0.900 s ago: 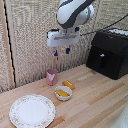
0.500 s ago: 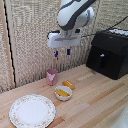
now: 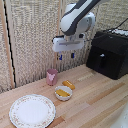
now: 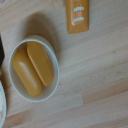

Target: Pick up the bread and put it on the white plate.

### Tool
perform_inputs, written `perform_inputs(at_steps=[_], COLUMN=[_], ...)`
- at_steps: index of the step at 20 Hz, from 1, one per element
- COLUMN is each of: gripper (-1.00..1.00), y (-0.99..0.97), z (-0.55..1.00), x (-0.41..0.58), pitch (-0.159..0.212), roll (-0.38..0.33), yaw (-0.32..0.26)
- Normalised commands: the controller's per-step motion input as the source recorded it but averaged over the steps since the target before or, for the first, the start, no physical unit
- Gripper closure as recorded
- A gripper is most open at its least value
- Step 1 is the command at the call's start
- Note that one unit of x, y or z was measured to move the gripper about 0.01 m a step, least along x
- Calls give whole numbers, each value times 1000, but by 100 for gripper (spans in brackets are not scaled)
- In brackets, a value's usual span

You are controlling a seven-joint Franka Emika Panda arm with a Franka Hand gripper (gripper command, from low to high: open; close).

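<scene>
The bread (image 3: 68,84) is a small golden-brown oblong roll lying on the wooden table, just beside the small white bowl. In the wrist view the bread (image 4: 77,15) shows pale slash marks on its crust. The white plate (image 3: 32,110) with a speckled rim lies at the front of the exterior view's left; a sliver of its rim (image 4: 1,111) shows in the wrist view. My gripper (image 3: 66,55) hangs high above the bread and bowl. Its dark fingers (image 3: 73,54) stand apart and hold nothing.
A small white bowl (image 3: 63,93) (image 4: 54,75) holds two yellow food lumps (image 4: 35,67). A pink cup (image 3: 51,76) stands behind it. A black box appliance (image 3: 109,52) stands at the exterior view's right. A woven screen forms the back wall.
The gripper has come down a little and shifted slightly toward the exterior view's right. The bread, bowl, cup and plate have not moved.
</scene>
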Motion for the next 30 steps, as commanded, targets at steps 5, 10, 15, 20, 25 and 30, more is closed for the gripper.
perform_inputs(at_steps=[5,10,15,20,25,30], gripper=[-100,-100,-100,-100,-100,-100], y=[-254,-353,-247,-2,41,0], z=[-410,-368,-382,-414,-388,-395], x=[-107,-70,-165,-208,-61,15], pitch=[32,26,56,63,33,-5], roll=[0,0,5,-1,-5,-5], yaw=[72,150,182,109,63,35])
